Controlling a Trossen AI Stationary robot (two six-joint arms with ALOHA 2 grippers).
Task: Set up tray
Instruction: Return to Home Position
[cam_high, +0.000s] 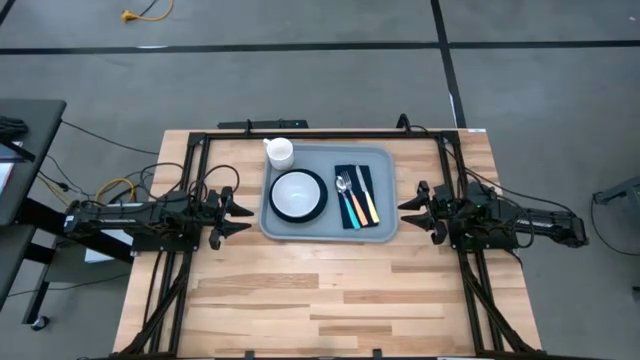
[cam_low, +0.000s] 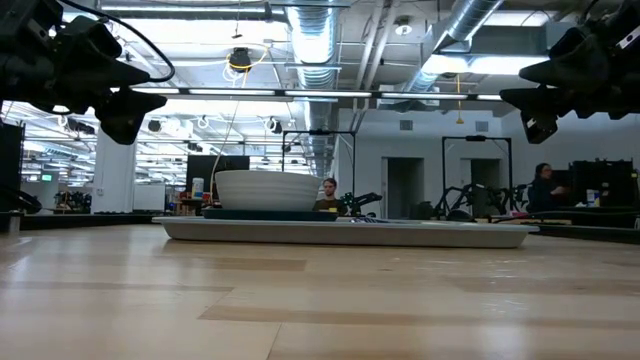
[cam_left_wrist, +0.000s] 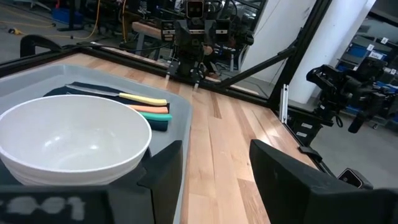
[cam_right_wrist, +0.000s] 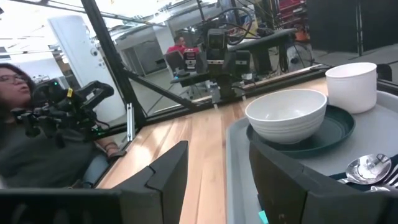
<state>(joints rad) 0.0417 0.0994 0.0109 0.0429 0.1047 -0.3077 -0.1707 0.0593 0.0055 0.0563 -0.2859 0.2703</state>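
On either side of the large flat grey-blue rectangular plastic tray (cam_high: 300, 232) on the pale wooden table (cam_high: 300, 300), the left gripper (cam_high: 243, 218) and right gripper (cam_high: 405, 216) hover part open, empty, touching nothing.

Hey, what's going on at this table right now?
Nothing is being handled. The tray sits mid-table holding a white bowl on a dark plate, a white cup, and a navy napkin with spoon, fork and knife. The left hand and right hand hang open above the table on either side of it, empty.
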